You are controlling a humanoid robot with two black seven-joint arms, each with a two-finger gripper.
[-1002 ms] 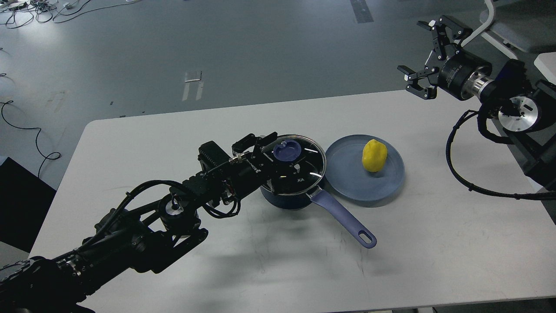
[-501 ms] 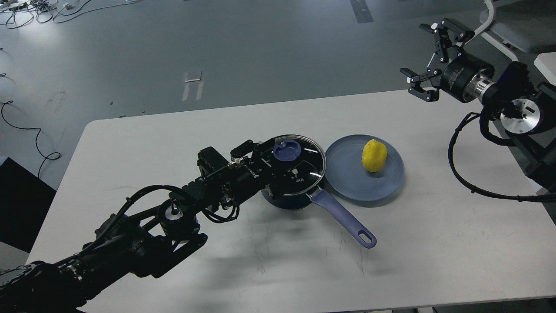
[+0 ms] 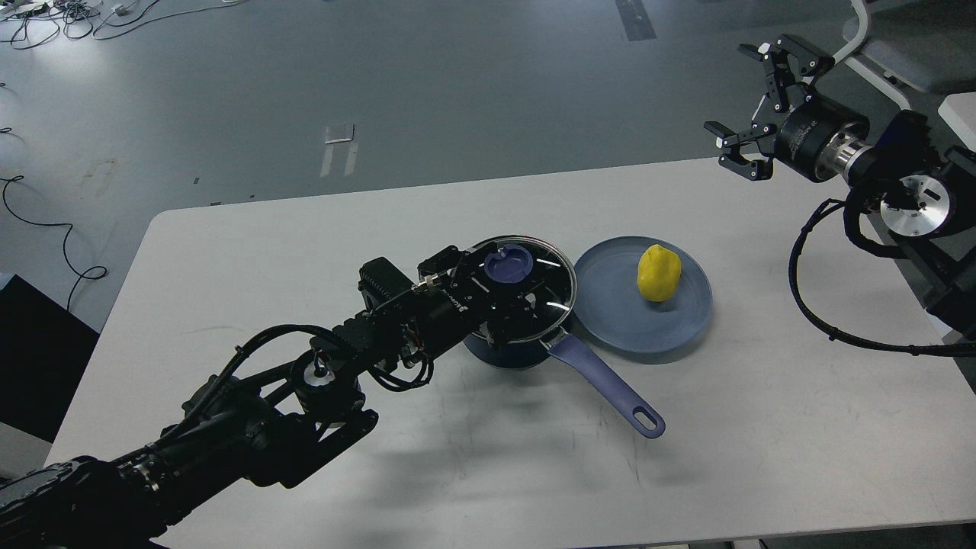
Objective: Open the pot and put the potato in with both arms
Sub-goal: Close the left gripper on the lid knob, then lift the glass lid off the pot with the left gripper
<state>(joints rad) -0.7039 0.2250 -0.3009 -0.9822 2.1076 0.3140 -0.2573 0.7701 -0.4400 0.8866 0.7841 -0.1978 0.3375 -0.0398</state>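
The dark navy pot (image 3: 503, 354) stands mid-table with its glass lid (image 3: 555, 293) on and a blue knob (image 3: 509, 264) on top. Its lavender handle (image 3: 610, 385) points to the front right. My left gripper (image 3: 499, 297) lies over the lid right at the knob; its dark fingers blend with the lid, so its grip is unclear. The yellow potato (image 3: 658, 273) lies on a blue-grey plate (image 3: 648, 332) just right of the pot. My right gripper (image 3: 751, 103) hangs open and empty above the table's far right edge, well away from the potato.
The white table (image 3: 762, 427) carries only the pot and the plate. The plate's rim touches or nearly touches the pot. A white chair (image 3: 892, 53) stands beyond the far right corner. Cables lie on the floor at the far left.
My left gripper has pushed a little further right over the lid, and the pot has shifted slightly right with it. My right gripper has drifted slightly right.
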